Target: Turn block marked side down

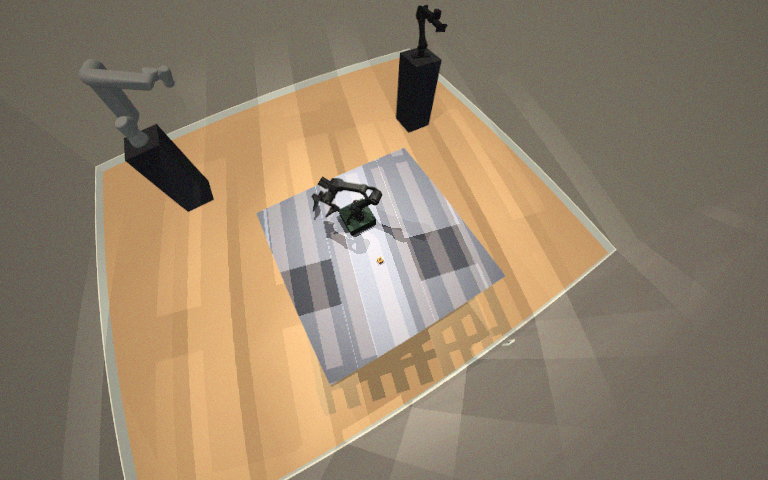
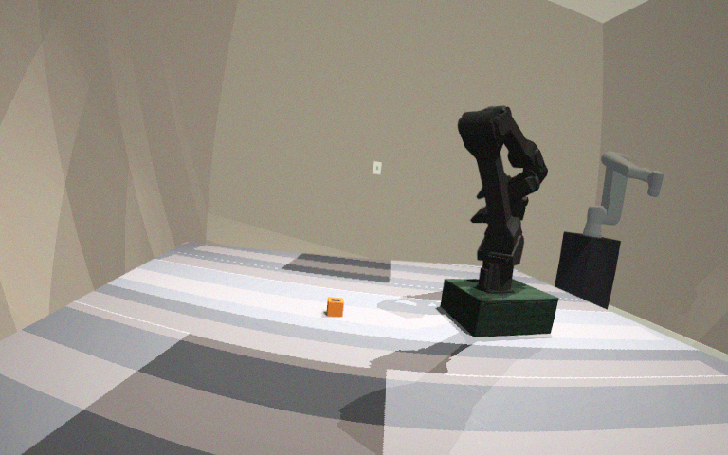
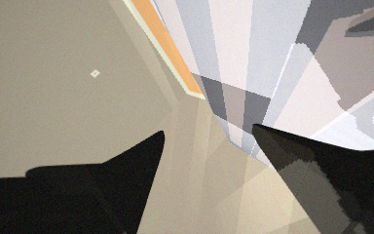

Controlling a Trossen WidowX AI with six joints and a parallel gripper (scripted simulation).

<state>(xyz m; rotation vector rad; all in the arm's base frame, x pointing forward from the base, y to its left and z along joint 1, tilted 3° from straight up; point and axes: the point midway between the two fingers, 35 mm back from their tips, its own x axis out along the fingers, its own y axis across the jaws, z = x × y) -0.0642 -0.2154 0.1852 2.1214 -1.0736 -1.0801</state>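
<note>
Exterior view puts the small orange cube with its dark marked top [image 2: 335, 306] on the striped grey bench [image 2: 225, 321], well apart from my wide-open, empty hand [image 3: 209, 134]. It looks light and rigid; I'd pinch opposite side faces.

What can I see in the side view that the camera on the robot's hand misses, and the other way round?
Only the exterior view shows the orange block on the table, a dark mark on its top face, and the arm on its green base. Only the wrist view shows the gripper up close, fingers wide apart with nothing between them, pointing away from the block. Both show the striped table and the beige wall.
</note>
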